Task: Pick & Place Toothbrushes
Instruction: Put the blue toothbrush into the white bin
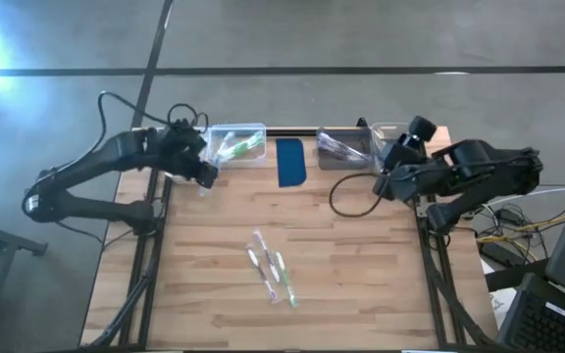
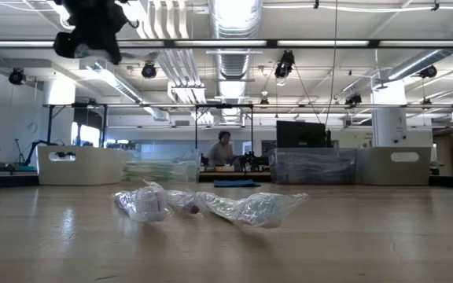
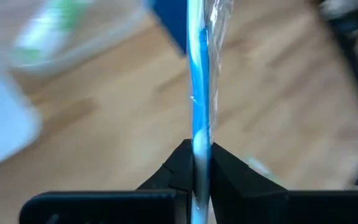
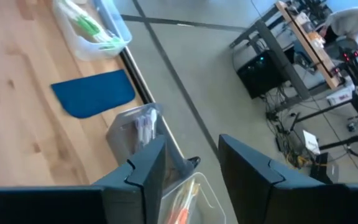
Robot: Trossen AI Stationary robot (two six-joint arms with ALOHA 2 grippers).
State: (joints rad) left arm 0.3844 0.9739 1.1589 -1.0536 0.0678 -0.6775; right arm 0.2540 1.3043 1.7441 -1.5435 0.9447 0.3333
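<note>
The left gripper is clamped on a blue-and-white wrapped toothbrush, pinching it near one end so most of its length sticks out past the fingertips. From above, this gripper hangs at the far left of the table, just beside the clear bin that already holds green-accented brushes. The right gripper stands with its fingers parted and nothing between them, above the two bins at the far right, one of which seems to hold orange-accented brushes, though that part of the right wrist view is cut short. A small pile of wrapped toothbrushes lies loose near the table's middle, well apart from both arms. A dark blue pad lies between the bins.

Risks: the held brush is gripped far off its middle, so it could pivot or slip from its slick wrapper; released too early it may land on the rim or outside the bin. Sorting by colour could also go wrong here.

No brand, label or writing can be read
</note>
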